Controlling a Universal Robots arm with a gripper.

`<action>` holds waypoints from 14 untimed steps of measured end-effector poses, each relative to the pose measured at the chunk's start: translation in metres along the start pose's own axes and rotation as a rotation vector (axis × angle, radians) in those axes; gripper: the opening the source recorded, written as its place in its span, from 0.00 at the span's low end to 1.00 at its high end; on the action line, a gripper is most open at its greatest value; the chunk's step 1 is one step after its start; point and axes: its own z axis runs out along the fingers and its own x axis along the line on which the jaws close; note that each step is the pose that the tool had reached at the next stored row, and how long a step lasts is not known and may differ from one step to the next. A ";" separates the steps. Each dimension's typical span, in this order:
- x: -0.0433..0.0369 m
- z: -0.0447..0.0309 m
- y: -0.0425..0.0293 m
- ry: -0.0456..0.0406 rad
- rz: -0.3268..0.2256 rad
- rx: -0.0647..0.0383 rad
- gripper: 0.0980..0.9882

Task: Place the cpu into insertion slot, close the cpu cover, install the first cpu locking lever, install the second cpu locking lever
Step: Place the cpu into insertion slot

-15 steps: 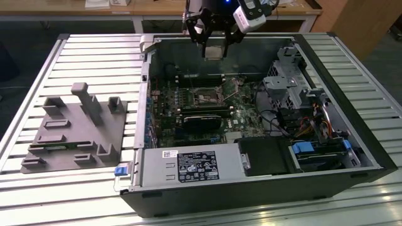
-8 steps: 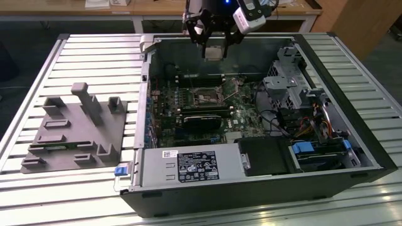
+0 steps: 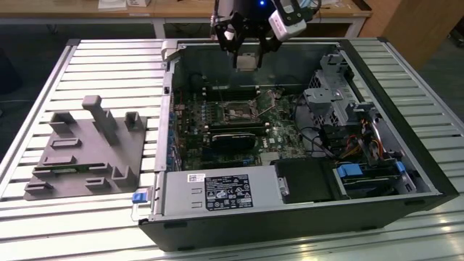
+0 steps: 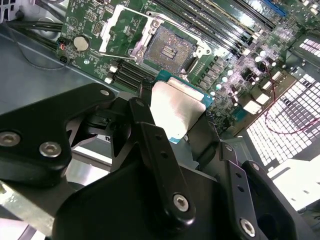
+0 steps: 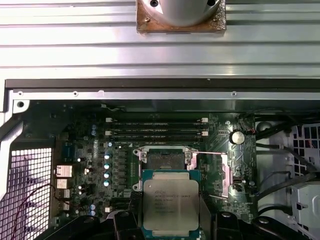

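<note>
- We are seeing the gripper (image 3: 246, 53) hanging over the far edge of the open computer case (image 3: 290, 217), which is lying on its side on the slatted metal tabletop (image 3: 108, 70).
- The jaws are clamping the cpu (image 3: 247, 62) between them. In the second wrist view the black fingers (image 4: 150, 135) are pressing on opposite edges of the chip (image 4: 175, 107), with its silvery face showing between them.
- We are finding the cpu up in the air, well above the motherboard (image 3: 217, 117) and touching nothing but the jaws.
- The insertion slot (image 4: 167, 50) is sitting open and bare on the board, near the middle of the case floor. In the first wrist view the slot (image 5: 164, 160) is showing just beyond the held chip (image 5: 171, 202).
- The cpu cover (image 5: 224, 175) is standing swung open beside the slot, and its silvery frame (image 4: 106, 31) is showing in the second wrist view as well.
- A grey moulded fixture (image 3: 83, 152) is resting on the tabletop beside the case, towards the exterior view's left edge.
</note>
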 end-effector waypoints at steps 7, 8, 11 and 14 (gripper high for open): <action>-0.0001 0.0024 -0.0003 0.0000 0.000 0.000 0.49; -0.0001 0.0028 -0.0003 0.0000 0.000 0.000 0.49; -0.0001 0.0041 -0.0004 0.0000 0.000 0.000 0.49; -0.0001 0.0056 -0.0006 0.0000 0.000 0.000 0.49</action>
